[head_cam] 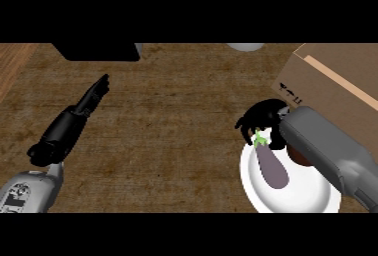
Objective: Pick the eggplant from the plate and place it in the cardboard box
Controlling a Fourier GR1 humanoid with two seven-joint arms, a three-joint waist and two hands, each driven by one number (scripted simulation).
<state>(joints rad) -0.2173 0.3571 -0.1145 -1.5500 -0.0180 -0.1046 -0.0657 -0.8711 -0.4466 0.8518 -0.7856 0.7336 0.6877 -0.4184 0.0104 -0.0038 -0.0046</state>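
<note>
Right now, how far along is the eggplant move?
Early stage. Done: the right hand has reached the plate and sits over the eggplant's green stem end. In hand: closing on it; the eggplant lies on the plate. Left: lift and place it in the cardboard box. The left hand rests open.

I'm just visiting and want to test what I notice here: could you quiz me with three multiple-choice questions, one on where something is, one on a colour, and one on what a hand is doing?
1. Where does the eggplant lie?
A. on the white plate
B. inside the cardboard box
C. on the bare counter

2. What colour is the eggplant's stem end?
A. red
B. green
C. yellow

3. How is the left hand held?
A. curled round a cup
B. pinching the plate's rim
C. fingers straight, holding nothing

Answers: 1 A, it rests on the plate beside the box. 2 B, the tip under the right hand is bright green. 3 C, it stretches out above the counter, touching nothing.
</note>
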